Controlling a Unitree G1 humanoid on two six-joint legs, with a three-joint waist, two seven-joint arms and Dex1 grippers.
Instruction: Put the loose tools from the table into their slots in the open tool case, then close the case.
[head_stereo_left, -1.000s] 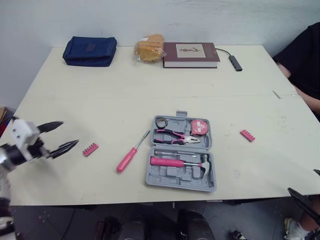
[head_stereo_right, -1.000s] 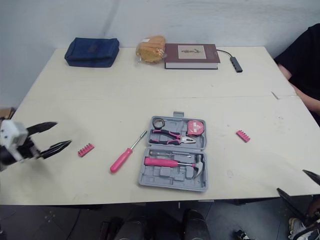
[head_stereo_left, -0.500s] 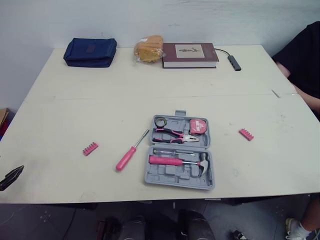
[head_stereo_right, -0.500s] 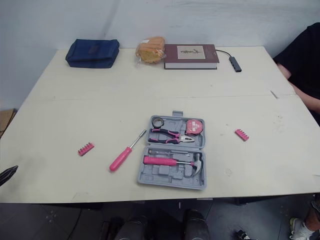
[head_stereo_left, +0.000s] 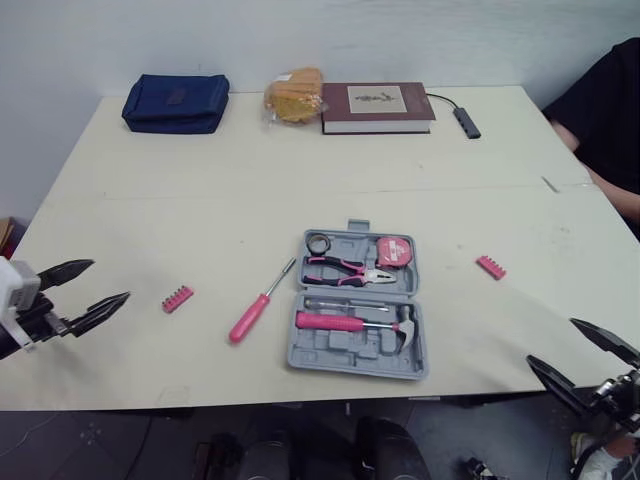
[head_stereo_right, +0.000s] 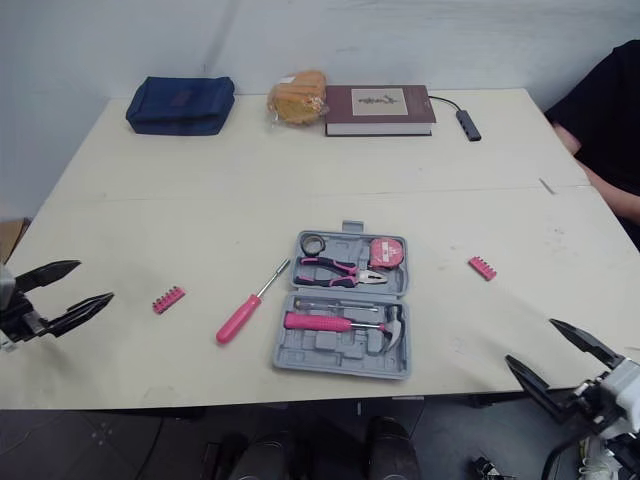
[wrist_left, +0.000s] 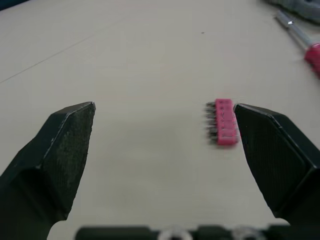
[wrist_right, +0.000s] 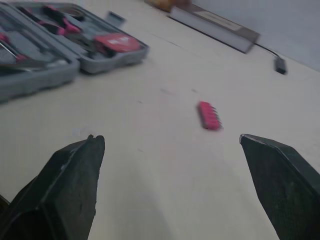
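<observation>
Progress: early stage; case (head_stereo_left: 345, 358) lies open flat at centre-low of the head view, w/ pliers (head_stereo_left: 350, 270), hammer (head_stereo_left: 352, 323) and tape measure (head_stereo_left: 393, 250) already seated
Left to do: 3 loose items on the desk (head_stereo_left: 300, 180), then shut the lid; nothing picked up yet, by the look of it
Screwdriver: screwdriver (head_stereo_left: 258, 308) just left of the case, pink handle toward the lower left, tip toward the case
Bit strips: bit strip (head_stereo_left: 178, 298) further left of the screwdriver; 2nd bit strip (head_stereo_left: 491, 267) right of the case, apart from it
L hand: L hand (head_stereo_left: 110, 280) at lower left of frame, spread wide, empty, aimed toward the near bit strip, no contact
R hand: R hand (head_stereo_right: 530, 341) at lower right corner, by the desk's front edge, also wide, nothing in it
Head view gives: whole layout, plus blue pouch (head_stereo_left: 176, 102) and book (head_stereo_left: 378, 106) along the top of the frame, not part of the job
L wrist view adds: bit strip lined up ahead between the fingers (wrist_left: 60, 145), off-centre toward one of them; screwdriver shaft in the upper right corner
R wrist view adds: 2nd bit strip ahead in the gap, well apart; case at upper left
Guess: each hand looks set for its own strip
</observation>
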